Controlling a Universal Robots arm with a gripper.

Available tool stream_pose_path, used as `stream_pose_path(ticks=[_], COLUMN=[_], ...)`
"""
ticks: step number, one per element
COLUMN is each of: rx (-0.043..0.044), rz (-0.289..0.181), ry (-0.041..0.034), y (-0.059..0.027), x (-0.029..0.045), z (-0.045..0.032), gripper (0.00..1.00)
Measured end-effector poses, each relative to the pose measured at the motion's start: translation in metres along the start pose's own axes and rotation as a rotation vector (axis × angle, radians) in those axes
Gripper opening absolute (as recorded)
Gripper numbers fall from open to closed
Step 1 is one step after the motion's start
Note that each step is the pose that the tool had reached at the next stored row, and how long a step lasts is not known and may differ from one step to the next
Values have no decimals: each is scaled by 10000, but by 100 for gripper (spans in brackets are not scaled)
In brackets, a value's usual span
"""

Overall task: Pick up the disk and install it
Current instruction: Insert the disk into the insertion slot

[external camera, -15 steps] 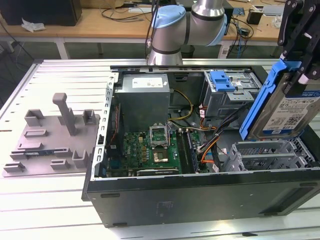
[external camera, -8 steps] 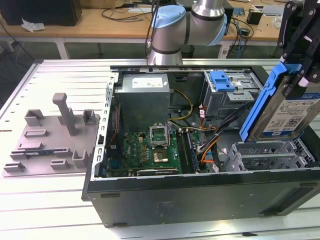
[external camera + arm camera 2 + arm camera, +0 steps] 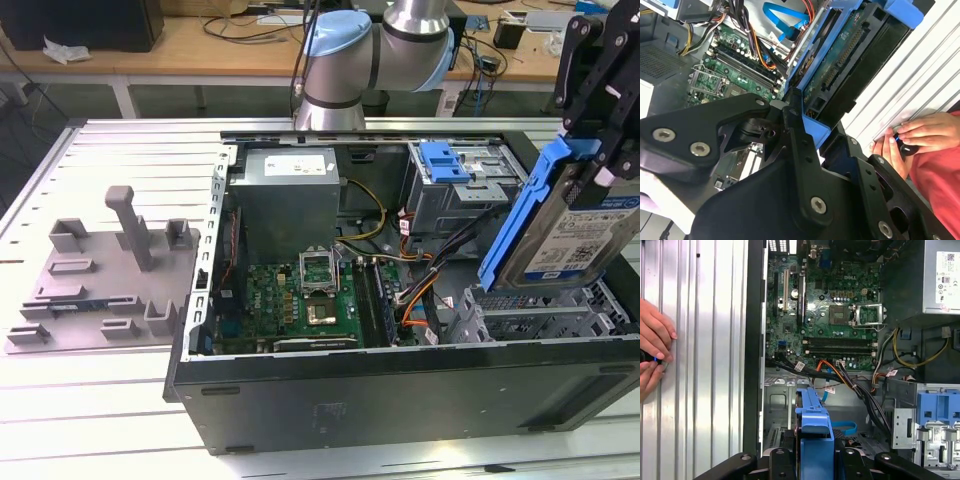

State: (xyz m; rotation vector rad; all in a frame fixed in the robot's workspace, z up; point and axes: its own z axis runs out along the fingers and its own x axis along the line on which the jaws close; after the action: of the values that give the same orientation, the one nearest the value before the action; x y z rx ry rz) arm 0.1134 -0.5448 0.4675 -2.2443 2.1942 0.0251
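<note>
Holding the disk [image 3: 575, 215] in the end effector [image 3: 600, 150], with the fingers closing narrowly on the blue plastic carrier rather than on the metal body. Carrying it tilted and raised over the open computer case [image 3: 400, 390] at the exterior view's right, near the grey drive cage [image 3: 465, 205] and its blue bracket [image 3: 443, 160]. Not yet seating it in any bay. Presenting the white-and-blue label toward the exterior camera. Exposing the green circuit-board underside of the disk [image 3: 845, 55] in the second wrist view, with the end effector [image 3: 807, 127] pinching the carrier's edge. Sighting along the carrier's narrow edge [image 3: 812, 425] in the first wrist view, with the motherboard [image 3: 835, 315] lying farther in and the orange and black cables [image 3: 840, 377] running between.

Handling, as a judgement:
- Treating the disk as stiff, dense for its size and sensitive to shock; avoiding knocks against the sheet-metal edges of the case.
- Taking hold across the carrier's long side rails; avoiding the bare board, the connector end and the label face.
- Expecting the smooth plastic to be somewhat slippery and slightly flexible; gripping squarely and avoiding any twist while lowering.

Noting a person's hands [image 3: 912, 140] resting on the ribbed surface [image 3: 705, 390] just beside the case wall, apart from the disk.
</note>
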Motion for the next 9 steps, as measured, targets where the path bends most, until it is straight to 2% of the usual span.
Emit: stream_pose_path(ticks=[3, 4, 9], rx=[0, 1, 0], rz=[0, 0, 2], ry=[-1, -2, -3], y=[0, -1, -1], x=[0, 1, 1], z=[24, 57, 75], gripper=[37, 37, 37])
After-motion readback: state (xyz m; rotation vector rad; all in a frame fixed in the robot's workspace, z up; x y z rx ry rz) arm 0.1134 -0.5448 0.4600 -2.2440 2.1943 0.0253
